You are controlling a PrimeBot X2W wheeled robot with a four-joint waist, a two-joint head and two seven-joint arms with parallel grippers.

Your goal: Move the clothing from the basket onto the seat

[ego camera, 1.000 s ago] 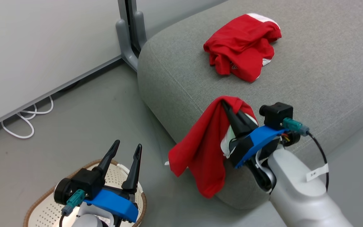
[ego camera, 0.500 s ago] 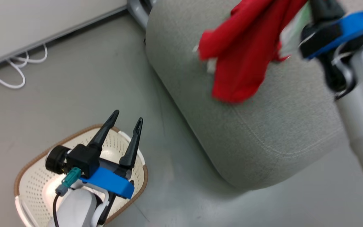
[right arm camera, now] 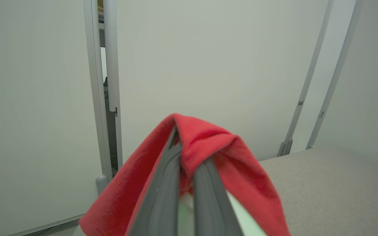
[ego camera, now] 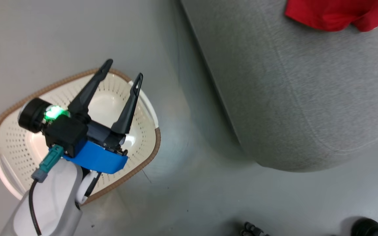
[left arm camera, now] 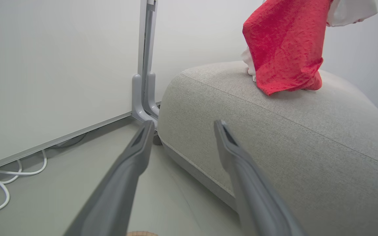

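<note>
Right gripper: clamped on red garment.
Left gripper: spread, empty, above basket.
Risk: release near seat edge; garment could slide off.

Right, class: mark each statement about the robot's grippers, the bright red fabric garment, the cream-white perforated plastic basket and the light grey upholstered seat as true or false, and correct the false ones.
1. The left gripper is open above the cream-white perforated plastic basket. True.
2. The right gripper is open and empty. False: it is shut on the bright red fabric garment, which drapes over its fingers.
3. The basket stands on the light grey upholstered seat. False: it stands on the grey floor beside the seat.
4. The red garment hangs down over the seat's top. True.
</note>
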